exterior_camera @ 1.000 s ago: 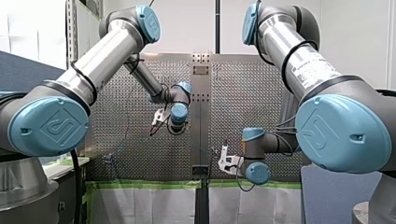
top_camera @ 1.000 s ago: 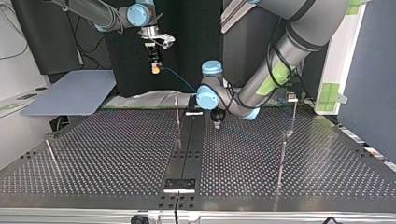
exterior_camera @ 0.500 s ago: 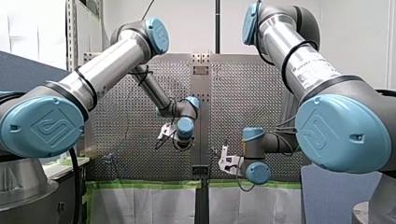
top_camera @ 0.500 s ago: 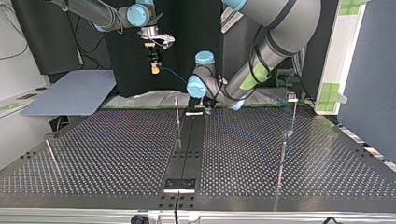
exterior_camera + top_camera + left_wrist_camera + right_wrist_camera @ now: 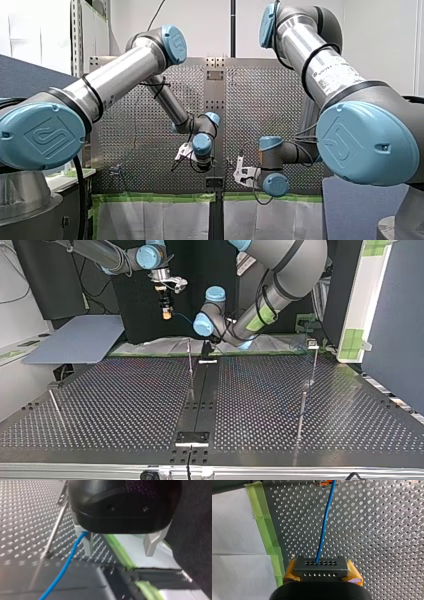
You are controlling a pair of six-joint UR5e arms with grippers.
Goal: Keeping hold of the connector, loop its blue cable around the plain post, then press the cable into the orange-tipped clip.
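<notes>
My right gripper (image 5: 322, 573) clamps one connector (image 5: 321, 565) between two yellow pads (image 5: 290, 569); one blue cable (image 5: 325, 520) leaves it. My left gripper (image 5: 120, 547) spreads its two metal fingers (image 5: 88, 544) wide apart.

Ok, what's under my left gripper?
The blue cable, beside one finger, over the table and green tape. The body of my left gripper hides the cable's upper end.

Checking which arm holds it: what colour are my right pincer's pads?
Yellow pads, best seen in the right wrist view, flanking the connector.
</notes>
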